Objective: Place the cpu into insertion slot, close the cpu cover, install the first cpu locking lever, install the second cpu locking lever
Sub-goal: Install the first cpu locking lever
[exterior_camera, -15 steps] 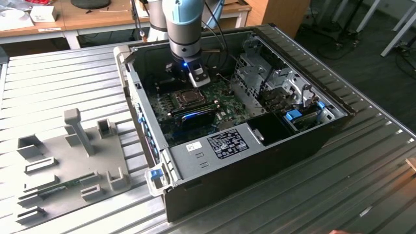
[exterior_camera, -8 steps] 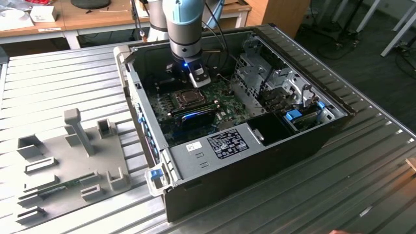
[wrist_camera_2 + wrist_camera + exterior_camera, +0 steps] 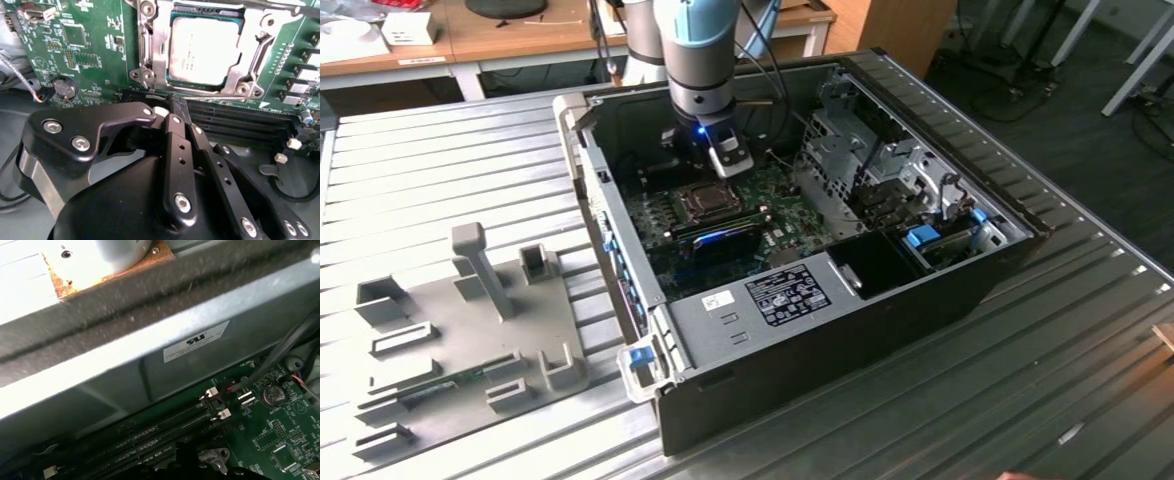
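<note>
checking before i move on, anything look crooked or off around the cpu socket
Nothing stands out. In the second wrist view the cpu sits square in the cut-out of the cpu cover, which looks flat and undamaged.

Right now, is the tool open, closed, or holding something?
Tool: closed, tips together beside the cpu cover, with nothing visibly held.

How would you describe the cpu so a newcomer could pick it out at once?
Look inside the open black computer case, at the green circuit board. In the second wrist view, the cpu, a flat square chip with a pale metallic top, lies framed by the thin silvery metal cpu cover. Unlike the long black memory slots beside it, it is square and light.
</note>
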`<state>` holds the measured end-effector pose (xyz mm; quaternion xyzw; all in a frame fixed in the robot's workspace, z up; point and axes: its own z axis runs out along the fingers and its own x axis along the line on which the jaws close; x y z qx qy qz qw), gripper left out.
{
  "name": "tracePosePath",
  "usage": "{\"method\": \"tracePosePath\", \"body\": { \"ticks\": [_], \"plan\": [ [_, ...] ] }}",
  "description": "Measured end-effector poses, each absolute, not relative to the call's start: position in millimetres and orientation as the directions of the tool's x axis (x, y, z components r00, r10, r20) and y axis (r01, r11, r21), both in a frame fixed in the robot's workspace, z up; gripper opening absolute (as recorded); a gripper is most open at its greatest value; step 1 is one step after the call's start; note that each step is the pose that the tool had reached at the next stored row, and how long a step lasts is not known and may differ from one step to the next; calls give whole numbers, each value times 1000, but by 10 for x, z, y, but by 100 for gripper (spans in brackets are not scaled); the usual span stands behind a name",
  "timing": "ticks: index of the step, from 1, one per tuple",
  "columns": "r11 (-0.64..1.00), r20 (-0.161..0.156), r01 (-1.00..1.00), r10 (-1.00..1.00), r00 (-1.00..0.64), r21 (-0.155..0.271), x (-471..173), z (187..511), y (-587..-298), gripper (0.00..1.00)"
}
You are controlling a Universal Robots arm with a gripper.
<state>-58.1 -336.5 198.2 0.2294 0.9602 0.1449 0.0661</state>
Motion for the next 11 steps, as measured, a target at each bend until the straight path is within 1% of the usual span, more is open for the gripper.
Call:
{"method": "tracePosePath", "body": {
  "ticks": [11],
  "plan": [
    [852, -62, 421, 460, -886, 309, -590, 2005, -3343, 10]
  ]
}}
